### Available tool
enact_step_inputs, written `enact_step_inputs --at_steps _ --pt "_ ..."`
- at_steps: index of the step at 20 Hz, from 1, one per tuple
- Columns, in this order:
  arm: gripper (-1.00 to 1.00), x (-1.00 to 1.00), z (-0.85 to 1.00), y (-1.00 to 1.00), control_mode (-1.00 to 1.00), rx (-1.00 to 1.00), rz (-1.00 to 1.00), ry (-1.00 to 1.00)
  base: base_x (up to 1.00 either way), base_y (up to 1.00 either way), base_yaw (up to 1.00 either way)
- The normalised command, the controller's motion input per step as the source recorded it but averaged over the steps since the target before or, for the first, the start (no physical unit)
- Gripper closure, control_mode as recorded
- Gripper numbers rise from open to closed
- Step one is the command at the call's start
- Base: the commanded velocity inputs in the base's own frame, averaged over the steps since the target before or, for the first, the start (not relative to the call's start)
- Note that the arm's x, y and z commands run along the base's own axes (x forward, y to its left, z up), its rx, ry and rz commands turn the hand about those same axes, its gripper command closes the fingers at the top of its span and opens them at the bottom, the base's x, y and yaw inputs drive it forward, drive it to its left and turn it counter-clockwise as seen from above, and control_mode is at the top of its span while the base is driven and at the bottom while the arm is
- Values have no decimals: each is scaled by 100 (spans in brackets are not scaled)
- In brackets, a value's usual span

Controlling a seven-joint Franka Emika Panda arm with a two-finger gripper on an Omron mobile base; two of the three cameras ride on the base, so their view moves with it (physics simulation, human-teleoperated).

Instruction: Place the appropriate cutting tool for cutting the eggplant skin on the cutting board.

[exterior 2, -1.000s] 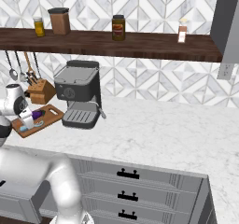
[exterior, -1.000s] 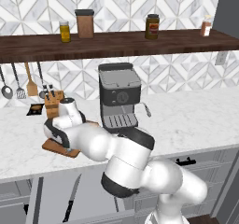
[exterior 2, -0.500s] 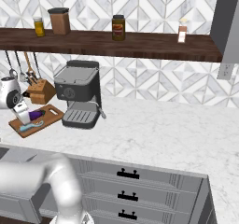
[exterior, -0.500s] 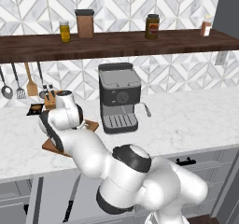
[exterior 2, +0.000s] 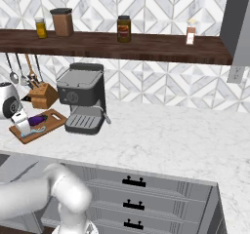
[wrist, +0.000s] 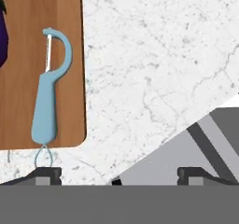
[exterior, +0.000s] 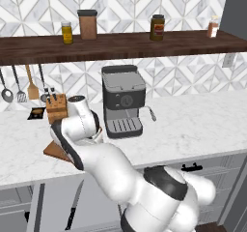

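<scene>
Left base view: cutting board [exterior: 54, 150] at 9 o'clock, mostly behind the arm; right base view: eggplant [exterior 2: 37, 120] and peeler [exterior 2: 34, 129] on the board at 9 o'clock; hand view: peeler [wrist: 49, 91] flat on the board [wrist: 28, 45], spread fingers [wrist: 46, 175] empty, counter [wrist: 149, 78] at 3 o'clock.

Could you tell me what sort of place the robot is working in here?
A rendered home kitchen, it seems: a marble counter carries a coffee machine and a knife block, jars stand on a wooden shelf, and a peeler lies on a cutting board.
</scene>
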Motion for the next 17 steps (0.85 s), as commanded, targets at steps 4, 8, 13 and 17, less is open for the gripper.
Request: enact_step_inputs --at_steps 4,8,13,17 --pt "-100 -61 25 -98 -100 0 0 -5 0 0 0" --pt "-100 -67 56 -95 -100 2 1 0 0 0 0" --pt "-100 -91 70 -85 -100 0 13 -2 0 0 0" --pt "-100 -99 60 -81 -100 0 16 -1 0 0 0"
